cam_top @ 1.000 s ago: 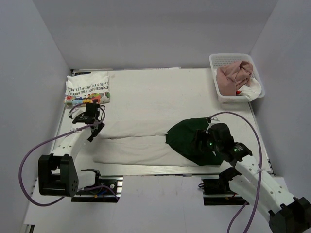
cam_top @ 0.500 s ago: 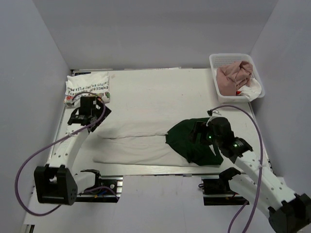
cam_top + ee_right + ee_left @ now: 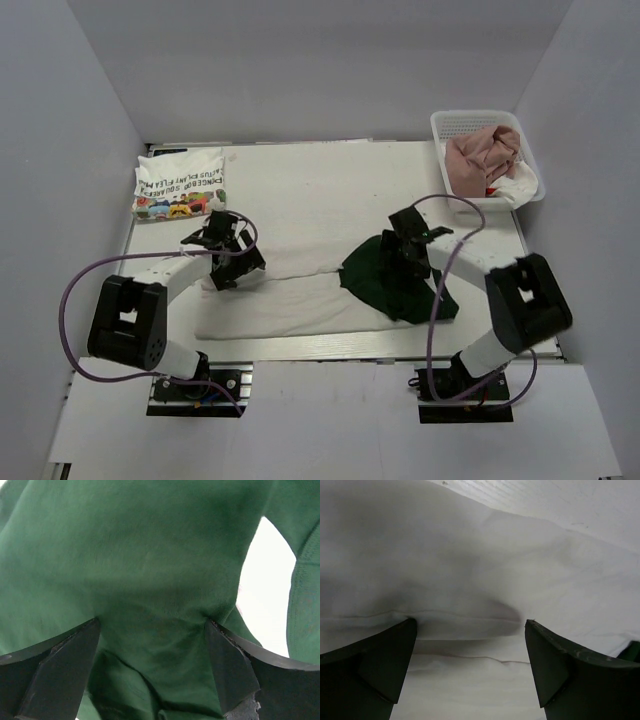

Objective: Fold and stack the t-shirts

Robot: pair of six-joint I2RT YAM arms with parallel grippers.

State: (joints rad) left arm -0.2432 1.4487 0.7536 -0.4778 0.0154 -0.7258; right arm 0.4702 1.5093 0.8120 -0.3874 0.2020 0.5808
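A white t-shirt with dark green sleeves (image 3: 285, 290) lies flattened across the near middle of the table, its green part (image 3: 395, 285) bunched at the right. My left gripper (image 3: 233, 262) is open, jaws down on the shirt's white left end (image 3: 470, 570), holding nothing (image 3: 470, 622). My right gripper (image 3: 407, 243) is open, its tips pressed into the green cloth (image 3: 150, 555) with a fold between them (image 3: 152, 625). A folded white shirt with lettering and cartoon figures (image 3: 180, 185) lies at the far left. A dusty pink shirt (image 3: 480, 155) and a white shirt with red (image 3: 515, 186) lie in the basket.
The white lattice basket (image 3: 450, 122) stands at the far right corner. Grey walls enclose the table on three sides. The white table surface (image 3: 320, 190) spreads between the folded shirt and the basket. Purple cables loop from both arms.
My left gripper has swung right, onto the shirt's white end. My right gripper has moved toward the far side, to the upper part of the green cloth, which has bunched and shifted.
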